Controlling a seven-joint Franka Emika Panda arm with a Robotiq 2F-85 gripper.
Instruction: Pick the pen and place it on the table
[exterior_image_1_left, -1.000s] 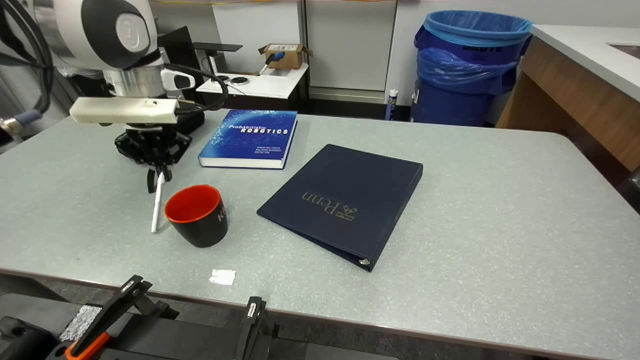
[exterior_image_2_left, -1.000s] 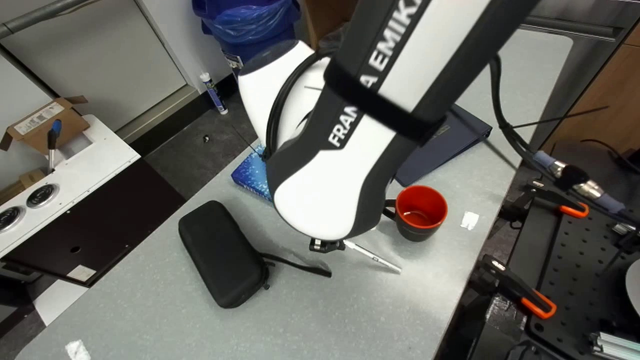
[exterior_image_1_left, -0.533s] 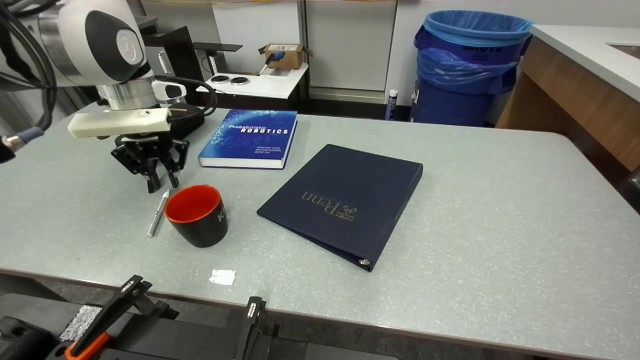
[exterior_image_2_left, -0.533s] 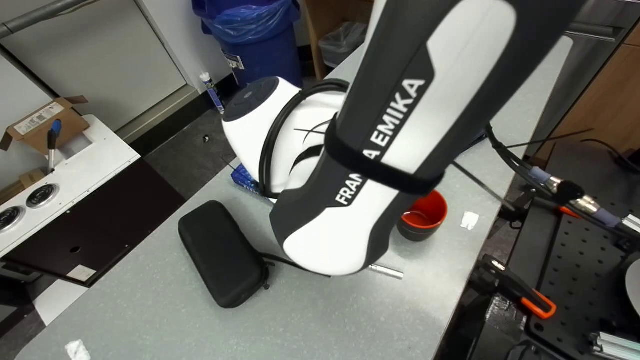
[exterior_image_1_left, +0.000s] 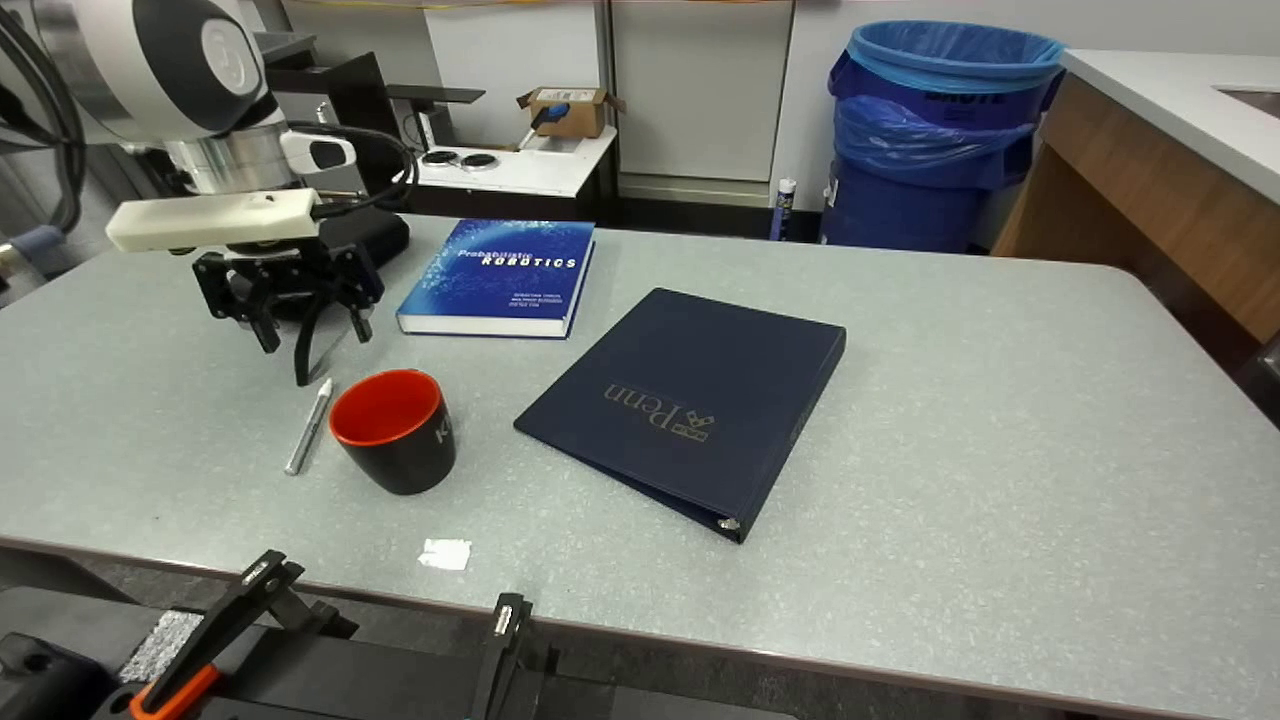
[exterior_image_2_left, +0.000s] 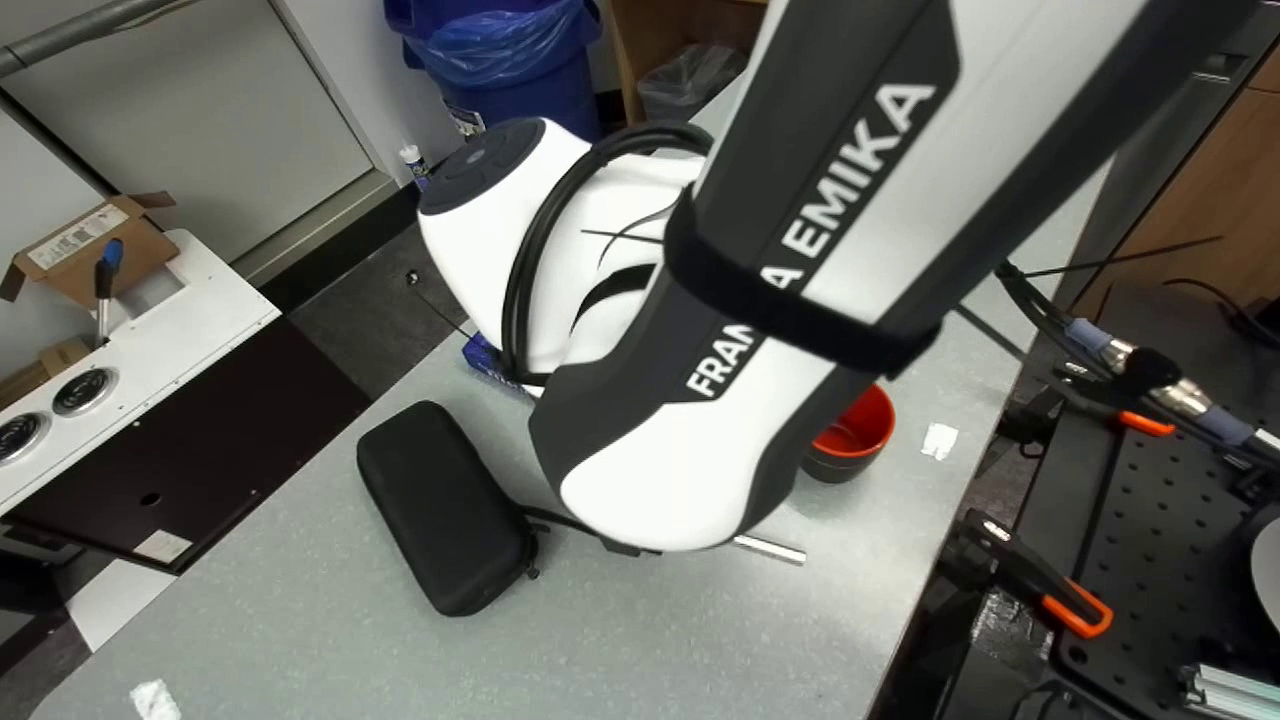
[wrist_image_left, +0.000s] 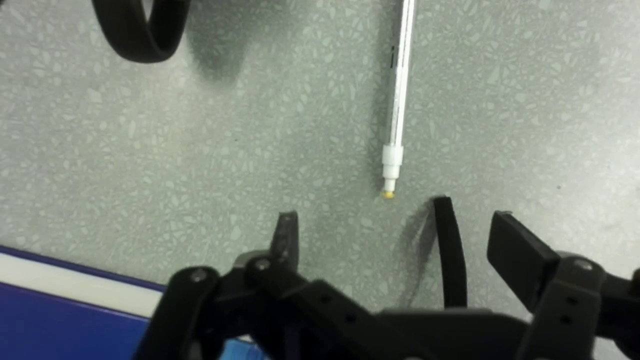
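Note:
The thin whitish pen (exterior_image_1_left: 309, 428) lies flat on the light grey speckled table (exterior_image_1_left: 950, 450), left of the red-and-black mug in an exterior view. Only one end of the pen (exterior_image_2_left: 770, 550) shows past the arm in an exterior view. My gripper (exterior_image_1_left: 316, 338) hangs above the table, beyond the pen's far end, its fingers spread wide with nothing held. In the wrist view the pen (wrist_image_left: 400, 90) points its yellow-tipped end toward the gap of the gripper (wrist_image_left: 395, 215), apart from both fingers. A black strap (wrist_image_left: 451, 250) stands up from the table, seen between the fingers.
The mug (exterior_image_1_left: 400, 450) stands close beside the pen; its handle (wrist_image_left: 142, 40) shows in the wrist view. A blue book (exterior_image_1_left: 500, 270) and a dark binder (exterior_image_1_left: 690, 400) lie farther right. The strap belongs to a black case (exterior_image_2_left: 450, 510). Clamps (exterior_image_1_left: 240, 610) sit below the table's front edge.
A second ago the gripper was shut on the tilted pen. It has opened, the pen has dropped flat onto the table, and the gripper has moved up and away from it.

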